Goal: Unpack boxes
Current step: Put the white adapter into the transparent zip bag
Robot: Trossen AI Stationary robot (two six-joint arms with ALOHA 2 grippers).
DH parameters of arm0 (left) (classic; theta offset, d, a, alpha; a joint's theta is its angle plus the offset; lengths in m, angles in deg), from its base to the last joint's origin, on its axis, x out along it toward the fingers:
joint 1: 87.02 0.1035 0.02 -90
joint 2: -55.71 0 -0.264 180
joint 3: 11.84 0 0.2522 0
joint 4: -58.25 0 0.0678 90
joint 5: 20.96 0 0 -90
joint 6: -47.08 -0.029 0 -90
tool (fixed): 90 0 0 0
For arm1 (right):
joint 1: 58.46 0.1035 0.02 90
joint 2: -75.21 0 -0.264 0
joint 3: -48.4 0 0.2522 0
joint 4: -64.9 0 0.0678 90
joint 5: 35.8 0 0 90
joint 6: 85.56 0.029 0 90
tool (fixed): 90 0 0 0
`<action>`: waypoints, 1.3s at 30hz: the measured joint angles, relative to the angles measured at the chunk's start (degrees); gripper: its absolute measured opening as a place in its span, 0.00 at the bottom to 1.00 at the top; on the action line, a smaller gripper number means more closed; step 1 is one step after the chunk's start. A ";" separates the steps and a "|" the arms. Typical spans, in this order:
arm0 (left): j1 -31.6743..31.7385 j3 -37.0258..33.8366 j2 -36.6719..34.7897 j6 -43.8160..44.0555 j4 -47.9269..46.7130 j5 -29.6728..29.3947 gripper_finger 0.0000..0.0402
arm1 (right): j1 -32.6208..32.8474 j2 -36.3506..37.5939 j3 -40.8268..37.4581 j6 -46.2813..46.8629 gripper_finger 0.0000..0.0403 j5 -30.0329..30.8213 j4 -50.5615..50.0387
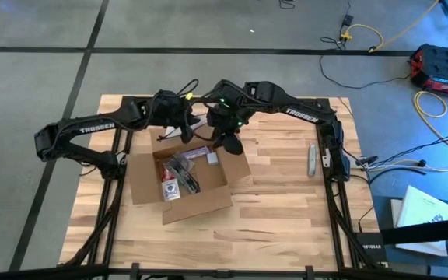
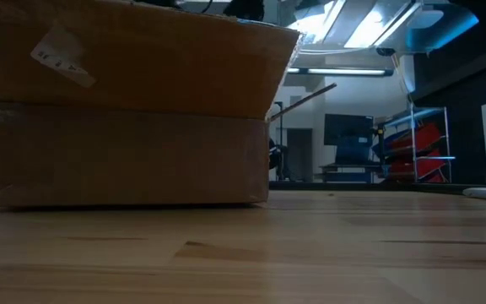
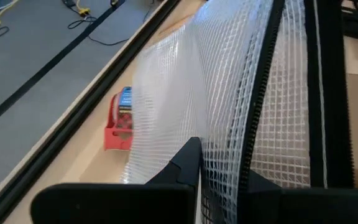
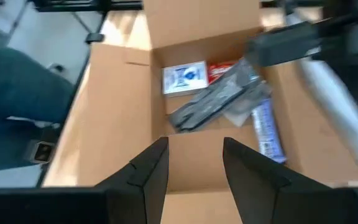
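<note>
The cardboard box point(image 1: 181, 180) sits open near the middle of the table point(image 1: 286, 210), just below and in front of the right gripper point(image 4: 194, 158), which hangs over its far right corner with its fingers parted and nothing between them. From the right wrist view the open top lies straight ahead of those fingers.

I'd judge the box light and fairly stiff at its walls but floppy at the flaps. The taped patches would be slick, so a bare wall edge or a flap edge looks the safer place to pinch. It would likely slide on the wood if pushed rather than held.

Inside, beyond the right gripper's fingertips, lie several small things: a white card or packet with a blue print point(image 4: 184, 78), something red point(image 4: 221, 70) beside it, a dark crinkly wrapped bundle point(image 4: 219, 99) lying across the middle, and a long bluish tube-like item point(image 4: 267, 134) along one side. These look light and soft-wrapped; the wrapping could slip in a pinch.

The left gripper point(image 3: 219, 174) is off the box's far side, clenched on a clear mesh-patterned plastic bag point(image 3: 229, 81) that drapes upward from its fingers. Past that bag, on the table's edge, stands a red tape dispenser point(image 3: 120, 121). A grey tool point(image 1: 312, 159) lies well off to the right gripper's outer side.
</note>
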 joint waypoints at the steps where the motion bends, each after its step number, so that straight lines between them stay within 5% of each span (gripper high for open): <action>1: 0.45 0.00 0.00 -0.02 0.00 0.00 0.00 | 0.00 -0.12 -0.02 -0.01 0.34 0.01 -0.42; 7: 2.75 0.00 0.00 0.02 0.00 -0.02 0.00 | 0.37 -0.22 -0.02 1.97 0.40 3.41 -0.39; 20: 3.16 0.00 -0.02 -1.96 -0.03 0.66 0.00 | 7.90 -0.61 -5.95 1.78 0.81 16.80 5.65; 33: 2.98 0.00 -0.04 -0.16 -1.22 2.99 0.00 | 10.89 -0.76 -26.20 13.14 0.83 23.41 22.38; 39: 2.96 0.00 -0.04 0.23 -1.53 3.02 0.00 | 9.42 -1.43 -28.90 7.35 0.83 23.48 24.12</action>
